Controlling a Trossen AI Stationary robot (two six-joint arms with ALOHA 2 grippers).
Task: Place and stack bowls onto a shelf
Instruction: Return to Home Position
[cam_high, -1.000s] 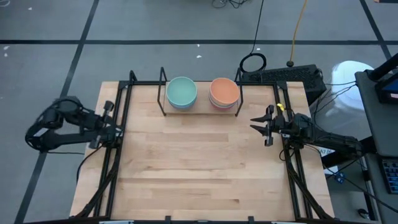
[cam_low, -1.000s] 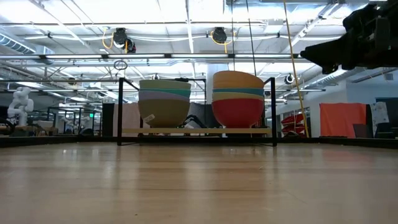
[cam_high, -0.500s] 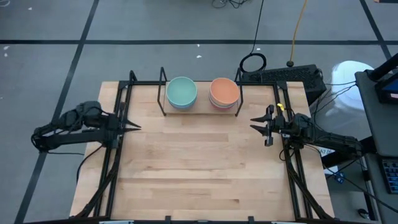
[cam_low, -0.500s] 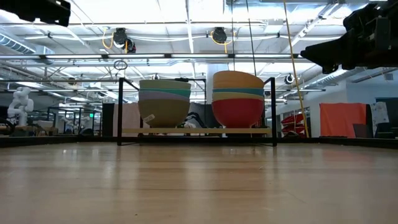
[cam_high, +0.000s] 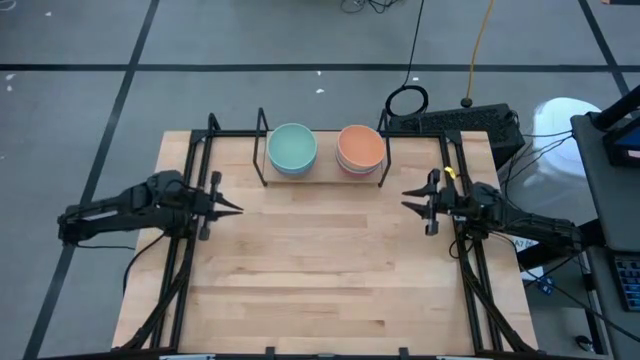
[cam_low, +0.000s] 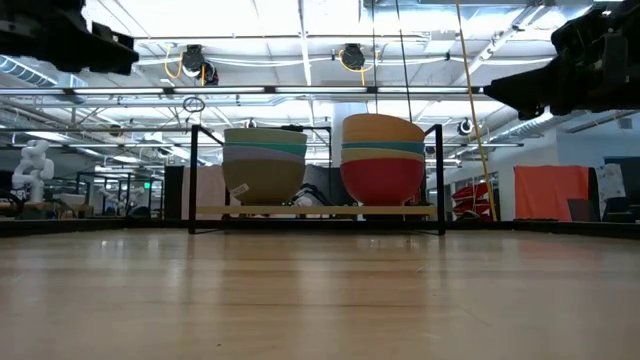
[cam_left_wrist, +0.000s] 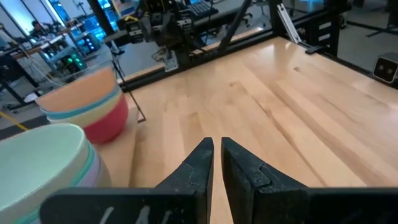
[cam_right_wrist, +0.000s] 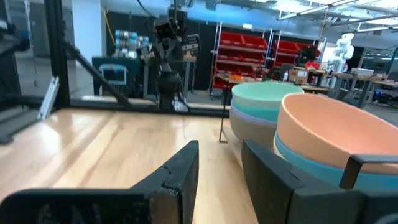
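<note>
The shelf (cam_high: 322, 174) stands at the table's far edge, its wooden base board (cam_low: 320, 211) held a little above the tabletop. On it sit two stacks of bowls. The left stack has a mint green bowl on top (cam_high: 292, 147) (cam_low: 265, 165) (cam_left_wrist: 43, 162). The right stack has an orange bowl on top (cam_high: 360, 147) (cam_low: 383, 160) (cam_right_wrist: 329, 137). My left gripper (cam_high: 236, 210) (cam_left_wrist: 217, 149) hangs shut and empty above the table's left side, pointing toward the right. My right gripper (cam_high: 406, 200) (cam_right_wrist: 221, 155) hangs open and empty above the right side, pointing left.
Black frame rails run along the table's left (cam_high: 185, 250) and right (cam_high: 470, 260) sides. A dark keyboard (cam_high: 460, 122) and a cable loop (cam_high: 407, 100) lie beyond the far right corner. Bare tabletop (cam_high: 320, 260) spreads between the two grippers and toward the near edge.
My left gripper has moved from above the table's left rails toward the right, over the tabletop, and has sunk lower. The bowls and the shelf have not moved.
</note>
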